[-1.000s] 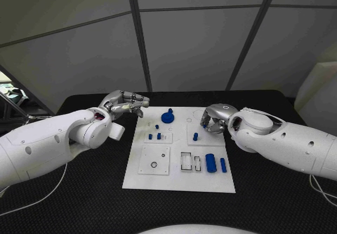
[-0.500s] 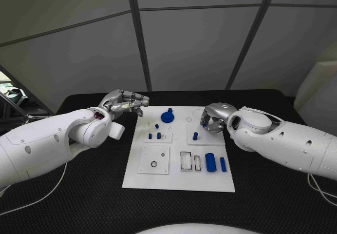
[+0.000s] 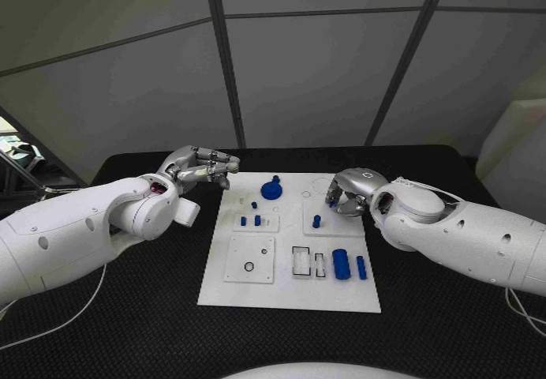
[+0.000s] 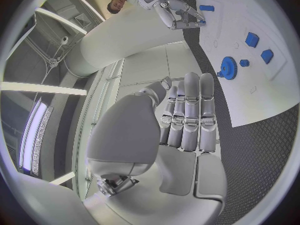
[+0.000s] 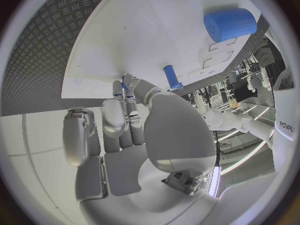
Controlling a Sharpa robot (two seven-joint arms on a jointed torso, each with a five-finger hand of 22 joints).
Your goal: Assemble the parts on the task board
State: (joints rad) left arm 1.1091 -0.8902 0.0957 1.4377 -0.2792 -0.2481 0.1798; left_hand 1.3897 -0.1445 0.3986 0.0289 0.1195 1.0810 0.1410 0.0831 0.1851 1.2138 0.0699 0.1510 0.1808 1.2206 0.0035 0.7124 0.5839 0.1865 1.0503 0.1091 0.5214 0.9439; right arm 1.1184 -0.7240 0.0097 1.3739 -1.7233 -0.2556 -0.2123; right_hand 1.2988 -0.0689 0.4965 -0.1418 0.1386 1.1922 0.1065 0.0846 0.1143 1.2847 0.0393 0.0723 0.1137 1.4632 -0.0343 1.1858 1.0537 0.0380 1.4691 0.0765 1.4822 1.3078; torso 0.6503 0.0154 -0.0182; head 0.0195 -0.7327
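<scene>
Step looks like peg pickup: right hand [image 3: 348,195] pinching small blue peg [image 5: 125,84] over task board [image 3: 285,292]; left hand [image 3: 203,168] curled, empty; next I'd seat it.

Black table [image 3: 136,316] bearing task board [image 3: 285,292]

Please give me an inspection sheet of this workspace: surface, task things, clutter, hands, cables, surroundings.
Surface: black table, textured mat.
Job's things: white task board lies in the middle of the table. On it a blue gear at the far end, small blue pegs standing left of centre, one blue peg right of centre, a blue cylinder and a thinner blue pin lying at the near right.
Clutter: nothing seen.
Hands: left hand hovers off the board's far left corner, holds nothing. Right hand is over the board's right edge, fingers curled; it holds a small blue peg.
Cables: white cable on the table near the left arm.
Surroundings: grey panel walls.
</scene>
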